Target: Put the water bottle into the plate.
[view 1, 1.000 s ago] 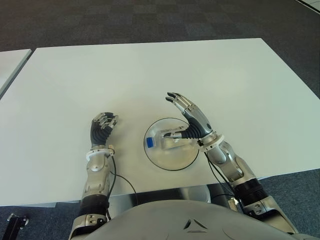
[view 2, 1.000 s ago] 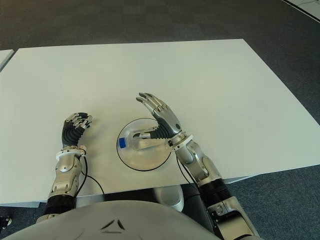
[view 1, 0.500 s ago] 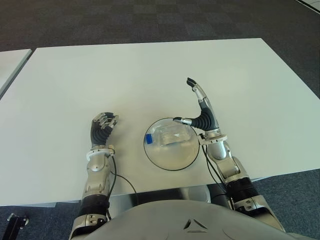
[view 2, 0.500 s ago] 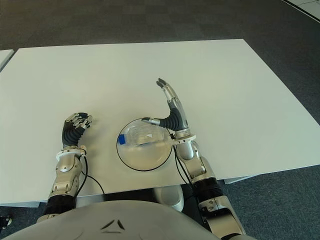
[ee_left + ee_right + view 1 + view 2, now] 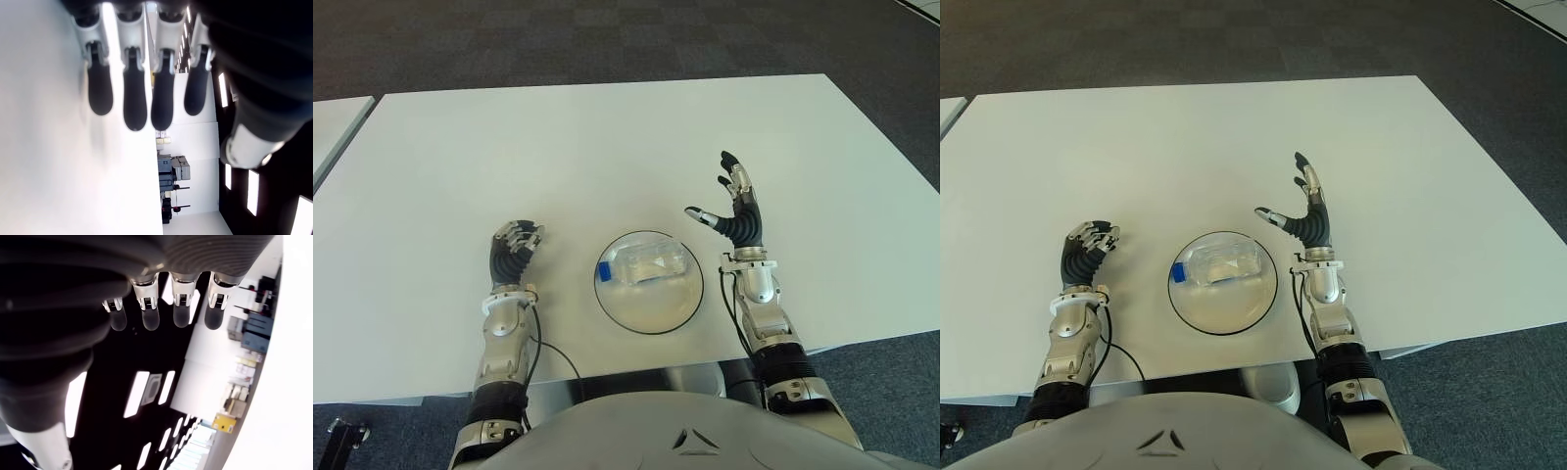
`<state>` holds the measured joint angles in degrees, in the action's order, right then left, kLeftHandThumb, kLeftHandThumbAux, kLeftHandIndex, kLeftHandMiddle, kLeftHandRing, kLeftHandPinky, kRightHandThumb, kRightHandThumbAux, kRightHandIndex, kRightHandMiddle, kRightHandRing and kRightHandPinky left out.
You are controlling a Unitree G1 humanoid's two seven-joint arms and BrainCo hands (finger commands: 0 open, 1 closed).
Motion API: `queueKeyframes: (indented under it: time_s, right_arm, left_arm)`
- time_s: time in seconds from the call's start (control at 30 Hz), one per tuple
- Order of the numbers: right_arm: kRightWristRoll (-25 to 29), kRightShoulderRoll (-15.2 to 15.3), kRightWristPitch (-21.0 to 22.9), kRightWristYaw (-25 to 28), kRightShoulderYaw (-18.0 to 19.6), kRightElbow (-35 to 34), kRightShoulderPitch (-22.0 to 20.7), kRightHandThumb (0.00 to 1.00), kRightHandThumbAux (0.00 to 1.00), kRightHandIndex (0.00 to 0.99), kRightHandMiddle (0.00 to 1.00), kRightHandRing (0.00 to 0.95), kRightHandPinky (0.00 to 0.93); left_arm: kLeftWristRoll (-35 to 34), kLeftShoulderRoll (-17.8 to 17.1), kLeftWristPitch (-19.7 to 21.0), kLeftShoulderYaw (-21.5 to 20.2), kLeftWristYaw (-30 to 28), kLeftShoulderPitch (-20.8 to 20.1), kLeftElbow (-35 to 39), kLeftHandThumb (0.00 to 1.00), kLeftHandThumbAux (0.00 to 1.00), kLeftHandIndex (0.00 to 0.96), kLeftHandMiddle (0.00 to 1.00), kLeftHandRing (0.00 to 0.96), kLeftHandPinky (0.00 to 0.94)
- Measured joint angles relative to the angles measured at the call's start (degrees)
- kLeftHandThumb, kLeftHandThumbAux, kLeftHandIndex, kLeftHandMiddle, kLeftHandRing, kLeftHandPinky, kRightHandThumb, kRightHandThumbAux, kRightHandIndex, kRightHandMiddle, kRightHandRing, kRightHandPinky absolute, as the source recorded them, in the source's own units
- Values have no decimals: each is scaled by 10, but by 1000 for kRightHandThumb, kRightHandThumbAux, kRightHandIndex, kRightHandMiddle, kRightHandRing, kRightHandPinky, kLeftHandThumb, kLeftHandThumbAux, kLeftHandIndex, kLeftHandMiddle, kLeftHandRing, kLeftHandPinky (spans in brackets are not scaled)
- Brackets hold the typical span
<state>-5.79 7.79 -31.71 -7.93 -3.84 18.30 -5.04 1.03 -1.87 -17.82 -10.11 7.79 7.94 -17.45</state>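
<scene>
There is one white table (image 5: 607, 137) in front of the robot, and on it just one plate (image 5: 650, 311) and one water bottle (image 5: 644, 267), with two robot hands over the near edge. The plate is a round, clear dish with a dark rim, sitting close to the table's front edge, roughly between the two hands. It holds a single thing: the water bottle, a clear plastic one lying on its side in the half of the plate farther from the robot, its blue cap (image 5: 605, 272) pointing toward the robot's left and reaching almost to the rim. Nothing else is in the plate. The right hand (image 5: 736, 211) is raised just to the right of the plate, apart from it, palm turned toward the plate, its fingers spread and pointing upward and the thumb (image 5: 701, 216) stuck out toward the bottle; it grips nothing, and its wrist view shows four straight fingertips (image 5: 181, 316) with only the room beyond them. The left hand (image 5: 513, 250) shows to the left of the plate, well clear of the rim, its fingers (image 5: 134, 95) curled over loosely and empty. A thin dark cable (image 5: 551, 351) loops across the table beside the left forearm. A second pale tabletop (image 5: 335, 122) shows at the far left, and dark carpet tiles (image 5: 607, 39) lie beyond the table.
</scene>
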Motion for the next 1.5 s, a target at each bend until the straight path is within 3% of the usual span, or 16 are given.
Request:
queueKeyframes:
  time_s: [0.23, 0.47, 0.73, 1.1, 1.5]
  right_arm:
    - [79, -12, 26, 75, 17, 0, 0, 121, 805, 91, 11, 34, 144]
    - [149, -13, 80, 144, 43, -2, 1, 262, 794, 148, 65, 78, 183]
    - [167, -14, 95, 179, 63, 16, 0, 327, 814, 199, 157, 145, 223]
    - [155, -18, 95, 173, 80, 56, -3, 350, 952, 297, 270, 254, 317]
    - [123, -23, 111, 126, 85, 68, -8, 321, 983, 334, 342, 349, 405]
  left_arm:
    - [0, 2, 0, 0, 0, 0, 1, 834, 674, 426, 472, 508, 491]
    - [0, 2, 1, 0, 0, 0, 4, 834, 675, 426, 470, 504, 488]
    - [1, 2, 1, 0, 0, 1, 6, 835, 675, 428, 469, 503, 486]
    - [2, 2, 11, 0, 0, 3, 15, 835, 674, 437, 463, 491, 479]
    - [-1, 2, 17, 0, 0, 4, 19, 835, 674, 432, 467, 505, 489]
